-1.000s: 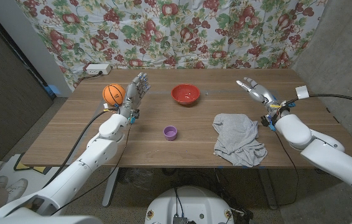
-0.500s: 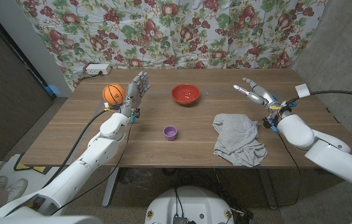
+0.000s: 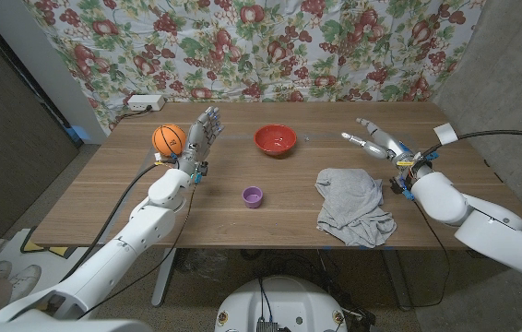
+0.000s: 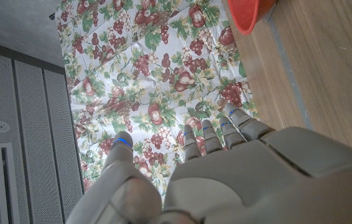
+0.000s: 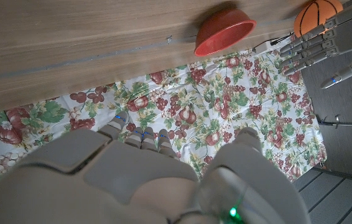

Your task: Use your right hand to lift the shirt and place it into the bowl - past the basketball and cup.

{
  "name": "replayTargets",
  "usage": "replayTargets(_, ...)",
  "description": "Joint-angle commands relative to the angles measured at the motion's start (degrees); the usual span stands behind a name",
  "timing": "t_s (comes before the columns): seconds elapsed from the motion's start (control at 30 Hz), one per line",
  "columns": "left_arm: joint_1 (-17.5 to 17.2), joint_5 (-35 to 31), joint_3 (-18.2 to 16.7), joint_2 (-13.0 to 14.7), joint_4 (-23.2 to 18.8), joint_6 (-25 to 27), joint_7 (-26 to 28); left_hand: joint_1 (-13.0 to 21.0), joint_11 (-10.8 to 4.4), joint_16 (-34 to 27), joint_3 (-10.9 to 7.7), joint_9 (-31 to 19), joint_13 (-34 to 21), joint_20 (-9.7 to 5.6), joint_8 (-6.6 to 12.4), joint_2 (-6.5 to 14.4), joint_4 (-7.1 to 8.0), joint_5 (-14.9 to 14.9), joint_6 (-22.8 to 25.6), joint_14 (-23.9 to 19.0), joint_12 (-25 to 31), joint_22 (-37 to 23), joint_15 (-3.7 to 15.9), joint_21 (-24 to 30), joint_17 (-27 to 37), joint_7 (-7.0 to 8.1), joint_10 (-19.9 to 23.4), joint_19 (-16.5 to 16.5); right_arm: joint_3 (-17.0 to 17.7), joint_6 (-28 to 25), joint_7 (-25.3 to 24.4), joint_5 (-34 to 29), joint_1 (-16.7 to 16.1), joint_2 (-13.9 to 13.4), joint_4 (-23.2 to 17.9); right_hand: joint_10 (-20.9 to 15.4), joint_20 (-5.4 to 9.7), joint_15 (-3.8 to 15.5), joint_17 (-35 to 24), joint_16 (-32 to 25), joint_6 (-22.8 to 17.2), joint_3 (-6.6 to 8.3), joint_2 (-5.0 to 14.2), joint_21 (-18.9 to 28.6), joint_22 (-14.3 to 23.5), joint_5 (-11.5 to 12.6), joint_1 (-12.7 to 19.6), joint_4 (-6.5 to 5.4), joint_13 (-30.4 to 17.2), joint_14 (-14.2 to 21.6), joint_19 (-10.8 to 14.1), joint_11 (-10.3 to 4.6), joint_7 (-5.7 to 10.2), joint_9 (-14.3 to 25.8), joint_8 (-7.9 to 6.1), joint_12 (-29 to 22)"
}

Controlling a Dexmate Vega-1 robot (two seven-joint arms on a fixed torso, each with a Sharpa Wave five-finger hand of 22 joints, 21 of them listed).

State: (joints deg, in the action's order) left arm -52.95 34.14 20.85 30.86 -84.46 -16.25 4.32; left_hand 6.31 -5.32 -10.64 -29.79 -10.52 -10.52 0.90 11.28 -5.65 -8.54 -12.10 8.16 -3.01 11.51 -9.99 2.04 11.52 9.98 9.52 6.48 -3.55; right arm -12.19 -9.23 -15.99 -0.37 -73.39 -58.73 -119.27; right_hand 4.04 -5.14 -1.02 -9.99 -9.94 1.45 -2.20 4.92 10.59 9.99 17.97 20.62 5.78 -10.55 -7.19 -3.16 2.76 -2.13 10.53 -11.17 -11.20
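The shirt (image 3: 355,207) is not yet in the right hand (image 3: 374,140), which hovers above the table (image 3: 113,184) with fingers apart and nothing in them, just past the cloth's far edge at about 1 o'clock from it.

My guess is that the main risk lies in the grasp. The hand sits off the shirt's centre, so a descent from here could catch only a thin edge fold, and the cloth might slip out or trail across the wood as it rises. A second risk is the carry: the red bowl (image 3: 275,139) lies at about 10 o'clock from the shirt, and a dangling hem could drape over the rim instead of landing inside. The small purple cup (image 3: 253,195) stands at 9 o'clock from the shirt (light enough, I would judge, to tip if a trailing sleeve brushed it).

The shirt is grey, crumpled into a loose heap with soft ridges, its near end reaching toward the table's front edge at the right.

Farther out, the left hand (image 3: 202,136) stands upright with fingers apart, holding nothing, just beside the basketball (image 3: 168,140) at its 3 o'clock, well apart from the shirt.
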Motion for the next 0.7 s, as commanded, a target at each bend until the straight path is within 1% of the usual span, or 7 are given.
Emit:
replayTargets(0.03, -1.0, 0.1, -0.2, 0.4, -1.2, 0.1, 0.5, 0.8, 0.0, -0.1, -0.29, -0.2, -0.2, 0.1, 0.12, 0.0, 0.11, 0.2, 0.3, -0.3, 0.0, -0.2, 0.8, -0.3, 0.2, 0.03, 0.3, -0.4, -0.6, -5.0, -0.6, -6.1, -1.6, -2.4, -4.0, 0.3, -0.62, 0.51, -0.3, -0.6, 0.2, -0.14, -0.02, 0.5, 0.2, 0.3, 0.7, 0.55, -0.1, 0.4, 0.5, -0.21, -0.05, 0.2, -0.02, -0.1)
replayTargets(0.1, -1.1, 0.1, -0.3, 0.4, -1.4, 0.2, 0.5, 0.8, -0.03, -0.1, -0.29, -0.2, -0.2, 0.12, 0.12, 0.0, 0.11, 0.2, 0.4, -0.3, 0.0, -0.2, 0.73, -0.3, 0.2, 0.04, 0.3, -0.4, -0.5, -5.4, -0.7, -6.5, -1.9, -2.3, -4.3, 0.2, -0.62, 0.48, -0.3, -0.6, 0.2, -0.17, -0.03, 0.6, 0.2, 0.3, 0.6, 0.53, -0.1, 0.4, 0.6, -0.06, -0.08, 0.2, -0.03, -0.1)
replayTargets(0.3, -1.3, 0.3, -0.2, 0.5, -1.6, 0.4, 0.5, 0.9, 0.09, -0.1, -0.3, -0.2, -0.2, 0.1, 0.11, 0.0, 0.12, 0.2, 0.4, -0.3, 0.0, -0.2, 0.74, -0.3, 0.2, 0.06, 0.4, -0.4, -1.2, -7.4, 0.0, -9.0, -1.9, -3.4, -5.5, 0.3, -0.67, 0.16, -0.3, -0.6, 0.3, -0.28, -0.06, 0.6, 0.2, 0.4, 0.5, 0.46, -0.1, 0.1, 0.5, 0.43, -0.12, 0.2, 0.02, -0.2)
replayTargets(0.4, -1.4, 0.3, -0.2, 0.3, -1.5, 0.4, 0.6, 0.9, 0.19, -0.1, -0.3, -0.2, -0.2, 0.09, 0.1, 0.0, 0.12, 0.2, 0.4, -0.3, 0.0, -0.2, 0.7, -0.3, 0.2, 0.05, 0.3, -0.4, -1.2, -7.3, 0.5, -8.6, -2.0, -3.3, -5.5, 0.4, -0.73, 0.05, -0.3, -0.5, 0.3, -0.32, -0.06, 0.6, 0.2, 0.4, 0.4, 0.42, -0.1, 0.1, 0.5, 0.58, -0.03, 0.2, 0.03, -0.2)
replayTargets(0.5, -1.3, 0.3, -0.1, 0.3, -1.4, 0.5, 0.6, 0.9, 0.18, -0.1, -0.31, -0.2, -0.2, 0.09, 0.08, 0.0, 0.12, 0.3, 0.4, -0.3, 0.0, -0.2, 0.69, -0.3, 0.2, 0.02, 0.4, -0.4, -2.0, -8.3, 0.7, -10.3, -1.8, -3.9, -6.0, 0.4, -0.62, 0.0, -0.3, -0.6, 0.3, -0.35, -0.06, 0.5, 0.2, 0.4, 0.4, 0.38, -0.1, 0.1, 0.5, 0.78, -0.03, 0.2, 0.03, -0.2)
replayTargets(0.7, -1.3, -0.1, 0.1, 0.3, -1.5, 0.5, 0.8, 0.9, 0.31, -0.1, -0.32, -0.2, -0.2, 0.1, 0.08, 0.0, 0.13, 0.3, 0.4, -0.3, 0.0, -0.2, 0.73, -0.3, 0.2, -0.02, 0.3, -0.4, -1.5, -8.8, 0.6, -10.9, -2.5, -4.2, -6.4, 0.4, -0.33, -0.15, -0.4, -0.5, 0.3, -0.42, -0.08, 0.5, 0.2, 0.4, 0.3, 0.33, -0.1, -0.1, 0.3, 0.85, -0.01, 0.2, 0.04, -0.2)
